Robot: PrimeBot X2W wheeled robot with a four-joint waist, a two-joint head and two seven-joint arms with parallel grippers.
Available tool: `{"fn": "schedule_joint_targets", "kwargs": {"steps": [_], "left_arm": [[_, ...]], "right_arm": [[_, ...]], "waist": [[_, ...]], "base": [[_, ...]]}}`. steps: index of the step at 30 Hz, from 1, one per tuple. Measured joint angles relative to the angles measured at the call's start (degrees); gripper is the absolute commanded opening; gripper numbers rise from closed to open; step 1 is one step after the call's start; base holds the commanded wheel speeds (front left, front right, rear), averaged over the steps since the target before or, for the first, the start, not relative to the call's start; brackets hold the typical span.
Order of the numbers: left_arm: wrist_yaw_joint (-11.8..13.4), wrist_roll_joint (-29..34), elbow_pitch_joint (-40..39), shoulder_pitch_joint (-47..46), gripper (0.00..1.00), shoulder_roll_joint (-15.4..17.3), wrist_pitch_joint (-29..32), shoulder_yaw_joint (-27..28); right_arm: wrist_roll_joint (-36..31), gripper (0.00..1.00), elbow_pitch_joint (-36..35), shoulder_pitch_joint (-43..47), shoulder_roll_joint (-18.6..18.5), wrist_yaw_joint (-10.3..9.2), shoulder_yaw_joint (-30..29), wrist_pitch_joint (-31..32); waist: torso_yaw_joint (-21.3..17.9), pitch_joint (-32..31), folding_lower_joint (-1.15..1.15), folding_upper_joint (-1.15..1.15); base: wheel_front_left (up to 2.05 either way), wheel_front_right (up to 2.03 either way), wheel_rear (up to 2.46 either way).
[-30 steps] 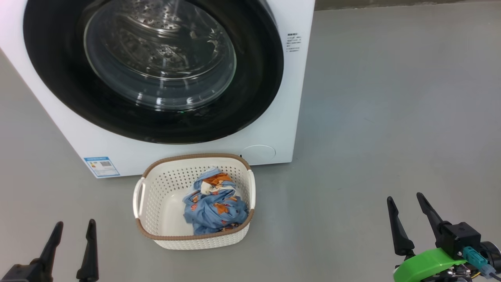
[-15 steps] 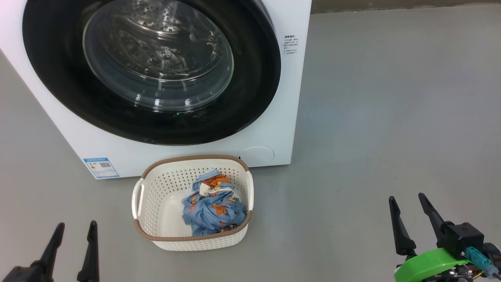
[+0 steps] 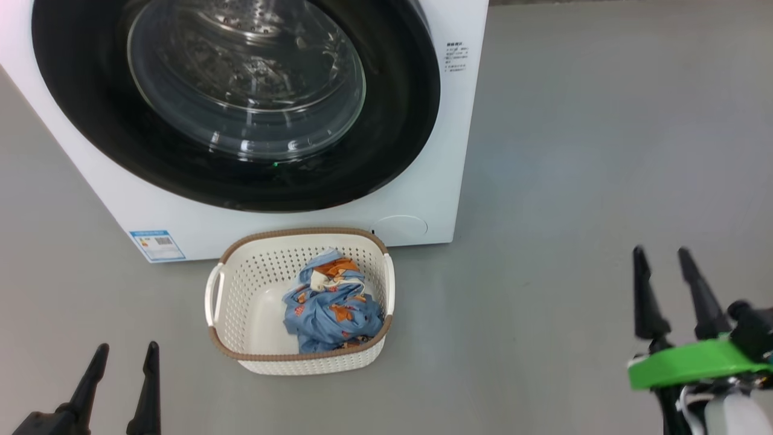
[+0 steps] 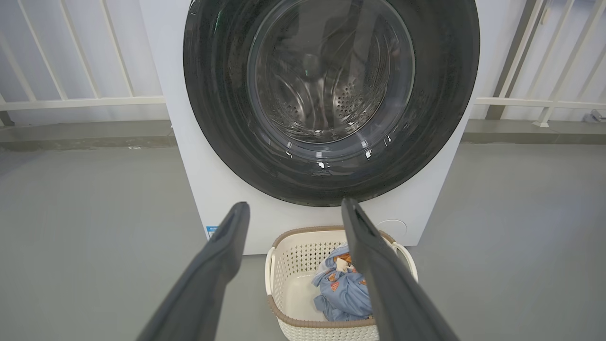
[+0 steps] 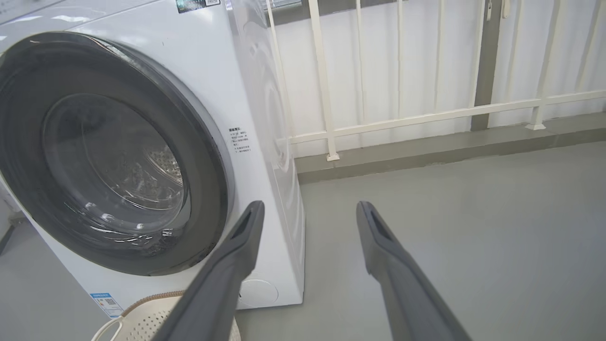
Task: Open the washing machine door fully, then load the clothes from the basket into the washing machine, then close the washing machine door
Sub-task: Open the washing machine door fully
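At lower right, right gripper point(image 3: 659, 251) higher than before, spread apart; left gripper point(image 3: 128, 345) likewise spread, seemingly unmoved.

My left gripper point(image 3: 128, 347) has two long, black, tapering fingers point(image 3: 148, 386) on a dark base. My right gripper point(image 3: 660, 251) has the same pointed pair above a bright green curved collar point(image 3: 694, 362) and a black block point(image 3: 752, 329). Close up, they look matt dark grey.
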Motion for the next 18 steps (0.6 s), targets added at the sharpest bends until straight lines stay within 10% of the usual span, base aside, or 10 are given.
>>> {"fn": "schedule_joint_targets", "kwargs": {"steps": [14, 18], "left_arm": [[0.00, -2.53, -0.49, 0.16, 1.00, 1.26, 0.00, -1.31], [0.00, -3.50, -0.48, -0.02, 1.00, 1.85, 0.00, -1.74]], "right_arm": [[27.91, 1.00, 4.63, -11.00, -0.20, 0.00, -4.91, -0.44], [36.79, 0.43, 9.75, -14.62, -0.27, 0.00, -4.47, -0.44]], "waist": [[1.52, 4.13, 0.00, 0.00], [2.01, 5.59, 0.00, 0.00]], "base": [[0.00, 0.00, 0.00], [0.00, 0.00, 0.00]]}}
